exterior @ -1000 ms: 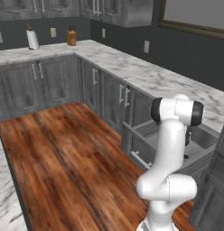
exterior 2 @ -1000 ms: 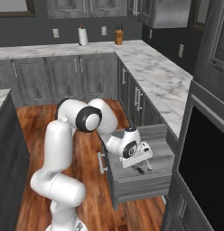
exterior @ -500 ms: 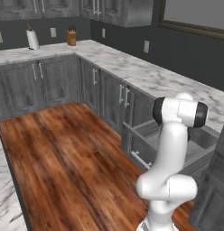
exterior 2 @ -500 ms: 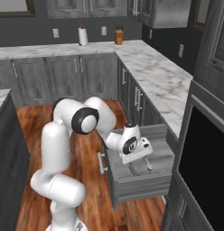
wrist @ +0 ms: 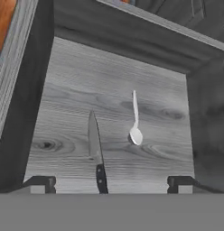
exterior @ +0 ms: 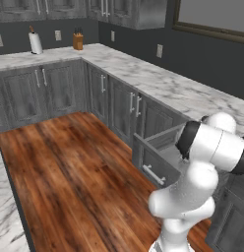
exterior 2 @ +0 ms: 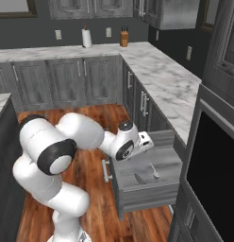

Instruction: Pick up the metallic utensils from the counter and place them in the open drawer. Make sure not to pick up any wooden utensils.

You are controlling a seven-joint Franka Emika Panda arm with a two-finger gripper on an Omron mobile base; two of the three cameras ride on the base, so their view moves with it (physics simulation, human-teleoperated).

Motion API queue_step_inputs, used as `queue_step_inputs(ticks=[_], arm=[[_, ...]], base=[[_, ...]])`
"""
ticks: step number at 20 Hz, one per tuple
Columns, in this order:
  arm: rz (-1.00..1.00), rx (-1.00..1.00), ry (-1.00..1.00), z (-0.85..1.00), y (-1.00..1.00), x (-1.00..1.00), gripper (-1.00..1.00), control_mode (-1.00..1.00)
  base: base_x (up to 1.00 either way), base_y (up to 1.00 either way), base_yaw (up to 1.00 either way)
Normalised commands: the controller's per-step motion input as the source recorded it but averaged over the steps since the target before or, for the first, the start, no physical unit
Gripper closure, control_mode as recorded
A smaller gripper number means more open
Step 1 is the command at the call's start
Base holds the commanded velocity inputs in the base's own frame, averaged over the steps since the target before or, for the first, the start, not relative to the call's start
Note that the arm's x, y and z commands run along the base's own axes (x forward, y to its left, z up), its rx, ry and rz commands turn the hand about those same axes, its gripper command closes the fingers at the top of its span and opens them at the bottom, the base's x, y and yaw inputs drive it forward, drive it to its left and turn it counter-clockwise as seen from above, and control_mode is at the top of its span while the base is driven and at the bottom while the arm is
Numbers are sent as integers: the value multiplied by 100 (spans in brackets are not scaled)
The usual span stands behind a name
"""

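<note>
Grey wood grain lines the floor of the open drawer [wrist: 64,81]. From left to right there lie a small knife [wrist: 95,151] with steel blade and black handle, then a pale silvery spoon [wrist: 135,121], slightly apart. Above them the gripper [wrist: 111,182] stands spread wide, empty.

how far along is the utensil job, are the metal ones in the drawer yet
Looks nearly done: the knife and the silvery spoon both lie on the floor of the open drawer. The gripper hangs open above them, holding nothing. Left: backing the arm out.
</note>
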Motion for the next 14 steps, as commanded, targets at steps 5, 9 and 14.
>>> queue_step_inputs(ticks=[5,9,14], arm=[[-10,-10,-34,100,52,-42,-100,-100],[-9,-7,-15,100,29,-39,-100,-100],[-5,-2,-4,100,10,-48,-100,-100]], base=[[0,0,0],[0,0,0],[0,0,0]])
